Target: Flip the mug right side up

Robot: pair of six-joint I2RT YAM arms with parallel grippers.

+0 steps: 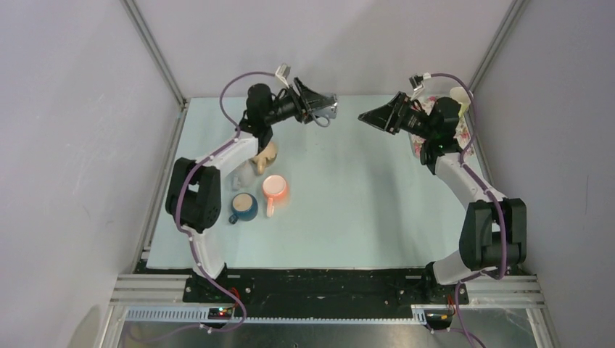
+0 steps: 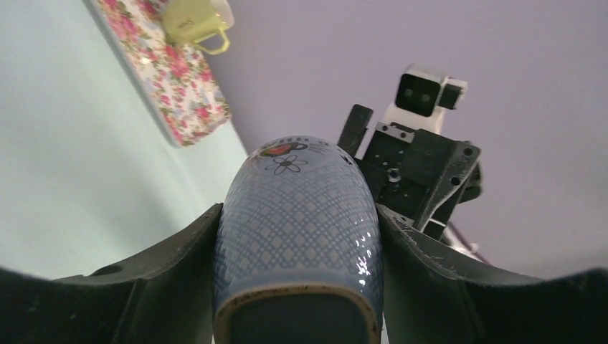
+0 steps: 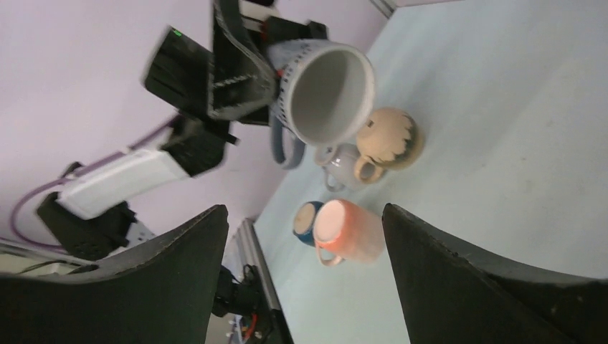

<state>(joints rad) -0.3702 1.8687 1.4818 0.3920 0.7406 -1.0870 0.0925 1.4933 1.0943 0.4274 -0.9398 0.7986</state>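
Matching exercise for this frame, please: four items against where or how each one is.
1 pale blue checked ceramic mug
2 orange ceramic mug
3 yellow-green mug
4 right gripper

A on the floral tray
B open, empty
C clamped in the left gripper
D upside down on the pale table

Pairs: 1-C, 2-D, 3-A, 4-B

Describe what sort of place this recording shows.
Probably a robotics lab test cell, not a kitchen: plain walls on aluminium frame posts enclose a pale table, a left arm and right arm are bolted at its near edge, and assorted mugs sit as props.
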